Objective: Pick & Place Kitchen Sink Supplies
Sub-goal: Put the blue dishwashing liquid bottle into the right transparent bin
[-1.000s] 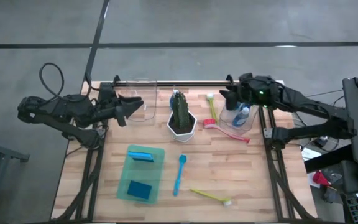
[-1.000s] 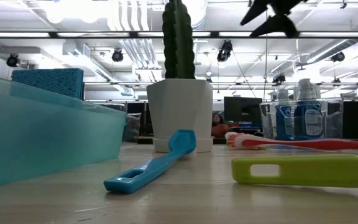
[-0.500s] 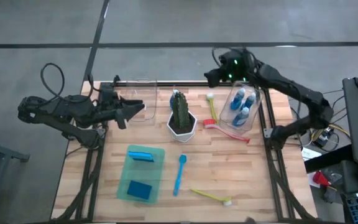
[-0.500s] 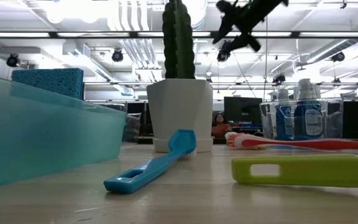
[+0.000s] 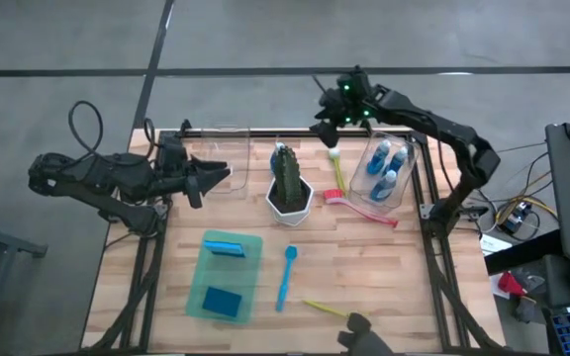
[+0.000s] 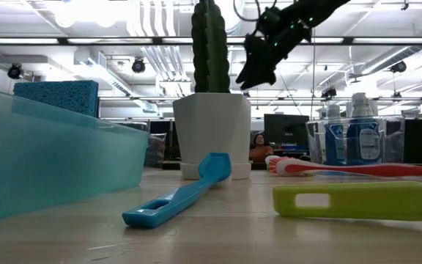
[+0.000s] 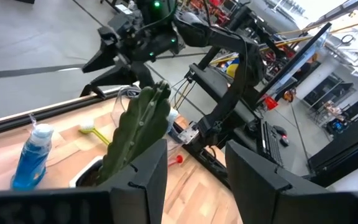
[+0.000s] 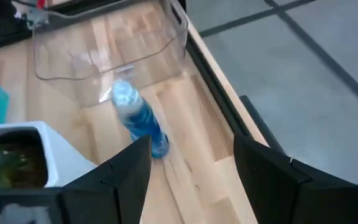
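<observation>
- Small blue bottle w/ pale cap point(image 8: 138, 121): stands on the wooden table top point(image 5: 364, 257) at the back, long axis approx. upright, just beside the green cactus in a white pot point(image 5: 286, 178), at its 11 o'clock. Clear plastic bin point(image 8: 104, 50) at the bottle's 9 o'clock.
- Right gripper point(image 8: 191, 149): raised over the back edge, fingers apart, nothing held. Bottle at its 8 o'clock in the high view.
- Left gripper point(image 7: 194, 155): fingers apart, empty. Bottle at its 2 o'clock, approx. equally near.
- Judgement: right arm looks aimed at the bottle.
</observation>
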Motion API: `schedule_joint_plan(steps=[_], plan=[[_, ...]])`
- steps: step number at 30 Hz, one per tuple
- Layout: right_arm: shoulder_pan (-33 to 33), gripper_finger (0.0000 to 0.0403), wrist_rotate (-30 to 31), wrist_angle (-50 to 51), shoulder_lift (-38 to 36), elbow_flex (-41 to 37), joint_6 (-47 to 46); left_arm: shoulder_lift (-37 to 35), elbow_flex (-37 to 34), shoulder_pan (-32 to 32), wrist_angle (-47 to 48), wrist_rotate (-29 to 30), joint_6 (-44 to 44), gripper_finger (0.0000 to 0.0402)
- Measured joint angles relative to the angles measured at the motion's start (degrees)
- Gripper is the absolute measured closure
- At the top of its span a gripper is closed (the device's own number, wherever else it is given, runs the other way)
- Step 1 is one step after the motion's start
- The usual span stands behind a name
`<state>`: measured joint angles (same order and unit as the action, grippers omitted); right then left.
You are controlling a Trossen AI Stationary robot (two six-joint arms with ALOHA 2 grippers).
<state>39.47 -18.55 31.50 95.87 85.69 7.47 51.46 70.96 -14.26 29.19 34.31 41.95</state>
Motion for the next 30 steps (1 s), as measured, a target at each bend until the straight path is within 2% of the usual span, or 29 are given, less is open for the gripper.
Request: schedule_joint_plan(steps=[5, 14, 21, 30], plan=[[-0.3, 0.0183, -5.8, -2.1, 3.8, 0.4, 3.1, 0.0, 0.0, 0.0, 1.1, 0.0, -0.1, 0.0248], [-2.3, 0.0181, -9.7, -4.3, 8.7, 0.3, 8.5, -0.1, 0.0, 0.0, 1.5, 2.6, 0.0, 0.0248], [-4.1, 0.0181, -10.7, -8.6, 11.1, 0.2, 9.0, 0.0, 0.0, 0.0, 1.9, 5.6, 0.0, 0.0248], [-4.8, 0.0181, -10.9, -14.6, 11.1, 0.1, 9.3, 0.0, 0.0, 0.0, 1.9, 6.3, 0.1, 0.0248]])
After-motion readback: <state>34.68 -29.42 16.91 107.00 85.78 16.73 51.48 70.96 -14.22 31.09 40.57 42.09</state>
